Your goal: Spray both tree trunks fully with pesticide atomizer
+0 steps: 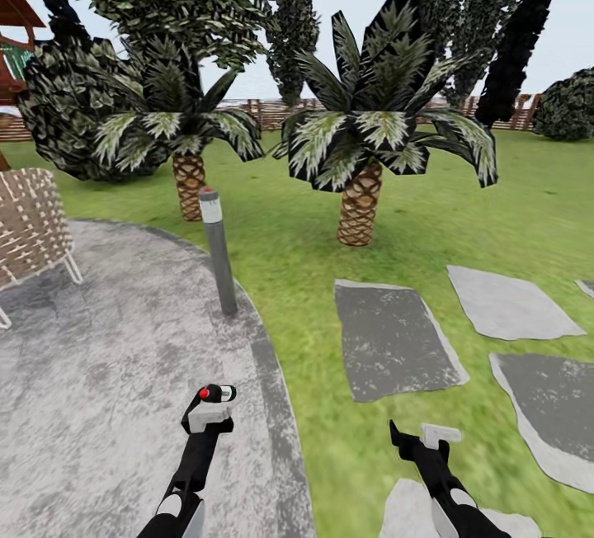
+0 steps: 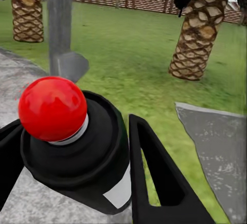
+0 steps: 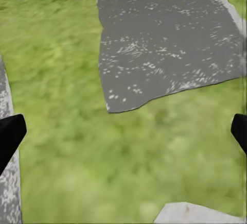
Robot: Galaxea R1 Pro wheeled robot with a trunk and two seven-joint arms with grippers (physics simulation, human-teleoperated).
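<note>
Head view: left gripper point(image 1: 209, 412) clenched on atomizer point(image 1: 217, 394) over paving point(image 1: 99, 373); right gripper point(image 1: 417, 439) spread, holding nothing, above grass point(image 1: 313, 266).

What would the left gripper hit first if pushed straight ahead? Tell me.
Probably the grey lamp post: the left gripper, shut on the spray bottle, points roughly toward it across the paving. Depth is unclear.

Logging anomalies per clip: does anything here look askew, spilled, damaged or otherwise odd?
Nothing stands out. The left pincer grips the pesticide atomizer cleanly, the right pincer hangs open above grass, the bollard lamp stands upright, and the paving slabs lie flat with no spill.
</note>
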